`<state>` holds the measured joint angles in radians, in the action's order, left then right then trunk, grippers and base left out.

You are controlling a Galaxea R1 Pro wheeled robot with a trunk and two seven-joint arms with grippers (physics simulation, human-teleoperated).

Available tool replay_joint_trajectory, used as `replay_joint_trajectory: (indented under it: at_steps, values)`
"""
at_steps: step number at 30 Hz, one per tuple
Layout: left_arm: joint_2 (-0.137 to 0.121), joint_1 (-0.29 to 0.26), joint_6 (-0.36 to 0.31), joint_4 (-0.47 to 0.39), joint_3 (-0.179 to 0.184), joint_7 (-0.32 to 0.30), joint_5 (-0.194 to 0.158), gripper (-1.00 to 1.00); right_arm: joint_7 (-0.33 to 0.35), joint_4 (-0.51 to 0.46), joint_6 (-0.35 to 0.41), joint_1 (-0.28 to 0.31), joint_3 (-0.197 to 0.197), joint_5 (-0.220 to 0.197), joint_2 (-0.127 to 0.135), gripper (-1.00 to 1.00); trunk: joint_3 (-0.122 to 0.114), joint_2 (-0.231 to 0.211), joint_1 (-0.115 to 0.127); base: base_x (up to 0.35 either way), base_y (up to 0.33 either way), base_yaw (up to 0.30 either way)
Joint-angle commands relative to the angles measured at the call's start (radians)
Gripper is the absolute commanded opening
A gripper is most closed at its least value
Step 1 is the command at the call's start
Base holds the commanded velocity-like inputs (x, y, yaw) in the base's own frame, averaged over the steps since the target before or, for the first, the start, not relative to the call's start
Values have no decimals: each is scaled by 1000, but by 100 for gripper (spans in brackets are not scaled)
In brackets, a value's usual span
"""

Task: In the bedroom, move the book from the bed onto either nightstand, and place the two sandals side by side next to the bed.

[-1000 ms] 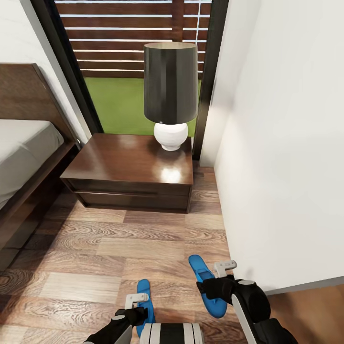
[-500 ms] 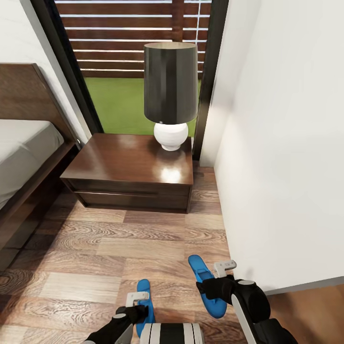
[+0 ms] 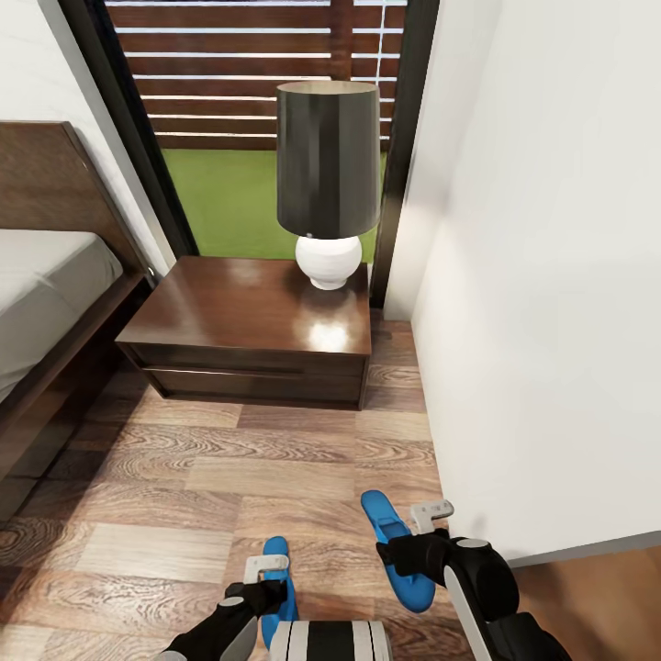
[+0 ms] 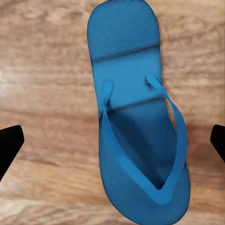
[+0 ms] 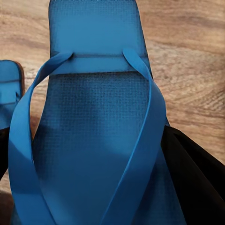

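Observation:
Two bright blue sandals lie on the wood floor near me. My left gripper (image 3: 266,571) hangs open over the left sandal (image 3: 277,588); in the left wrist view its fingertips (image 4: 9,146) stand wide apart on either side of that sandal (image 4: 136,122). My right gripper (image 3: 424,521) is shut on the right sandal (image 3: 397,555), whose sole and straps sit close in the right wrist view (image 5: 93,140) between dark fingers (image 5: 194,183). The nightstand (image 3: 234,317) stands ahead, with the bed (image 3: 50,275) to its left. The book is out of view.
A lamp (image 3: 328,184) with a dark shade and white base stands on the nightstand's right rear part. A white wall (image 3: 551,275) runs close along my right. A black-framed window (image 3: 229,110) behind shows fence and grass. Open plank floor (image 3: 229,477) lies between me and the nightstand.
My left arm has shifted slightly over the left sandal. The right gripper and its sandal have stayed in place.

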<state>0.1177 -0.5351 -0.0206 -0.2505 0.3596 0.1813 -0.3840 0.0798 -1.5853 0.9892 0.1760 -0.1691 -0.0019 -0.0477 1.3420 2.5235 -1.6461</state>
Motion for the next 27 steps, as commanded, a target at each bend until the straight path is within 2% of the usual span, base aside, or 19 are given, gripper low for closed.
replay_joint_trajectory:
  at_steps: [1,9,27]
  values:
    - [-1,0,-2,-2,9,7,-7,100,3,-1,5,0,1,0,0,-100,1,0,0,0,0,0]
    - [-1,0,-2,-2,9,6,-7,100,2,-1,5,0,-1,0,-1,-100,32,2,-3,0,0,0]
    - [0,-6,-5,-18,9,6,-8,100,2,-1,5,0,-1,0,-1,-100,32,2,-3,0,0,0]
